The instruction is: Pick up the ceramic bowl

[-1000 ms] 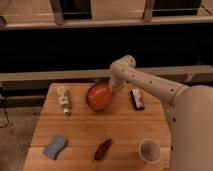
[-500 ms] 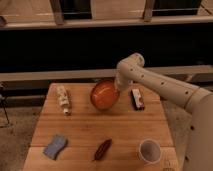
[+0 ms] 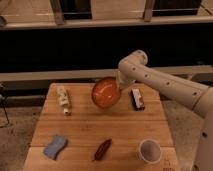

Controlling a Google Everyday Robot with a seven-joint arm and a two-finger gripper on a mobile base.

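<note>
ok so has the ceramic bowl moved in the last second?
Yes. The ceramic bowl has gone up and tilted toward the camera, carried at the gripper; it now sits higher against the table top, right of the bottle.

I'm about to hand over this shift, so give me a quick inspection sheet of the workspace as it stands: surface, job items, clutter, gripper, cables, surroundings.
Surface: wooden table, plank top, no spills seen.
Job's things: ceramic bowl, orange-red and glossy, tilted with its inside toward the camera, apparently off the table at the arm's end.
Clutter: pale bottle lying at rear left; dark packet at rear right; blue sponge at front left; dark reddish item at front centre; white cup upright at front right.
Gripper: gripper at the bowl's right edge, mostly hidden behind it.
Cables: nothing seen.
Surroundings: horizontal rails and dark space behind the table; floor at both sides.
</note>
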